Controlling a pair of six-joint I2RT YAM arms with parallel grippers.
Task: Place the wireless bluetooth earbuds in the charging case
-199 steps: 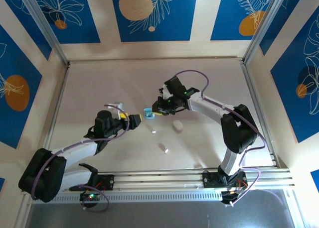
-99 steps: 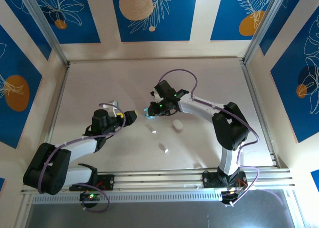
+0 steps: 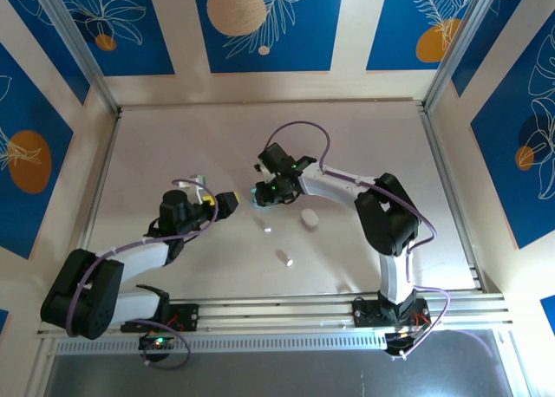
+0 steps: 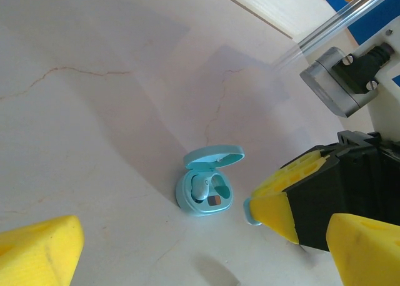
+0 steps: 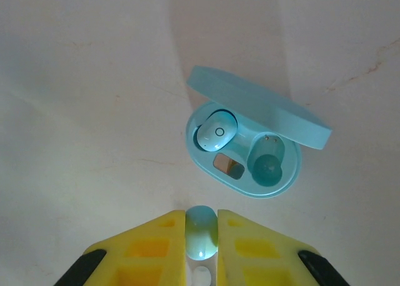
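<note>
Moved since a second ago: right arm is folding its elbow inward and swinging left, bringing the right end effector [image 5: 201,226] up to the blue case [image 5: 262,192]; left arm is drawing back slightly. Item: right end effector, jaws pinching nearly closed on one blue earbud [image 5: 201,236], which is sitting upright between the yellow fingertips. Item: blue case, lying near the middle of the desk [image 3: 173,146] with its lid [image 5: 262,108] standing open, just ahead of the held piece and apart from it. Item: seated earbud [image 5: 216,132], already occupying one pocket. Item: empty pocket [image 5: 267,162], facing up beside it. Item: left end effector [image 3: 227,204], jaws gaping fully, gripping nothing, hovering just left of the case. Item: white case [image 3: 308,218], lying a little to the right. Item: white earbuds [image 3: 268,230], two small pale pieces lying loose nearer the arm bases, the second [image 3: 284,258] closer in. Reading: the approach is putting the carried piece within reach of the vacant pocket, so the second blue insertion is looking imminent, while the white pair is waiting unstarted.
</note>
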